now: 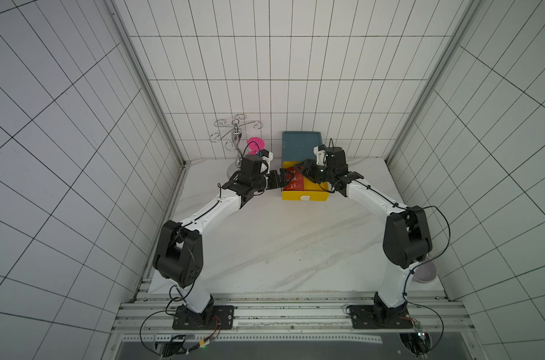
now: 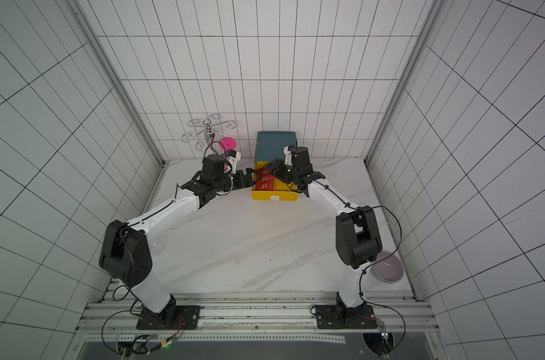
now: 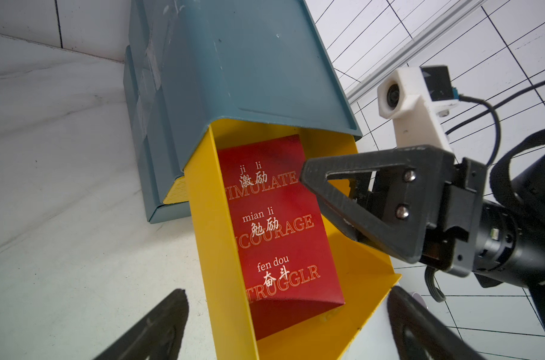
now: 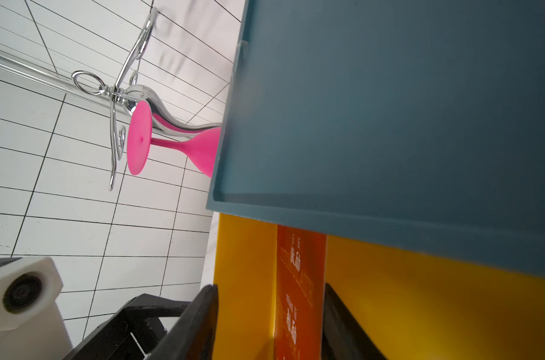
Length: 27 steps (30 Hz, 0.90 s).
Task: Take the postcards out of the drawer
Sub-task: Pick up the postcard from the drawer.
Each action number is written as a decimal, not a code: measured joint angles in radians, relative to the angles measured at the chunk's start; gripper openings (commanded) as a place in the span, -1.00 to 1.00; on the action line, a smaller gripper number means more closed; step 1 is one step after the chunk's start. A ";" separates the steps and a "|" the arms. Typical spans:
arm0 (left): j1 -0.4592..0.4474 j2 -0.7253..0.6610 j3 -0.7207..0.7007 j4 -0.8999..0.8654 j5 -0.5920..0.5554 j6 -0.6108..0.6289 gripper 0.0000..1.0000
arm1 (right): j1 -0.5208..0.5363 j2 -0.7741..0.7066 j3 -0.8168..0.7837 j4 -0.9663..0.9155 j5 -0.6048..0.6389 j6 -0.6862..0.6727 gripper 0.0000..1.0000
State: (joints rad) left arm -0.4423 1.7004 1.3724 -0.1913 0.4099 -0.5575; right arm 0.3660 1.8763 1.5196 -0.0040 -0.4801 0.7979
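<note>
Straddling the red printed postcards [image 3: 280,224] leaning in the yellow plastic drawer [image 3: 215,249] (raised edge, easier grab), the right gripper [image 4: 270,288] stands part-open, not yet pinching. Left gripper [image 3: 286,291] hovers alongside, spread wide.

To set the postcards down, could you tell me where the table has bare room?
Widest bare patch: the table in front of the yellow drawer. Crowded: over the drawer, where left gripper and right gripper hover close, and around the chrome rack.

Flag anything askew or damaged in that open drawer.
The red postcards do not lie flat in the yellow drawer: they sit tilted beside one side wall, and their near end is bent along a crease.
</note>
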 measured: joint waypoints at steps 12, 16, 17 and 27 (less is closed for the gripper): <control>0.000 -0.011 0.000 0.000 -0.025 -0.001 0.98 | -0.005 0.000 -0.010 -0.009 0.033 0.003 -0.69; 0.000 -0.027 -0.008 0.000 -0.050 -0.008 0.98 | -0.011 0.000 -0.010 -0.010 0.037 0.002 -0.88; 0.000 -0.032 -0.013 0.000 -0.055 -0.010 0.98 | -0.012 0.000 -0.010 -0.010 0.039 0.005 -0.94; 0.024 -0.120 -0.044 0.000 -0.105 -0.015 0.98 | -0.038 -0.026 -0.010 -0.008 0.016 0.026 -1.00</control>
State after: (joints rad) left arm -0.4187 1.5806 1.3285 -0.1913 0.3054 -0.5724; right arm 0.3279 1.8507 1.5101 -0.0116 -0.4637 0.8242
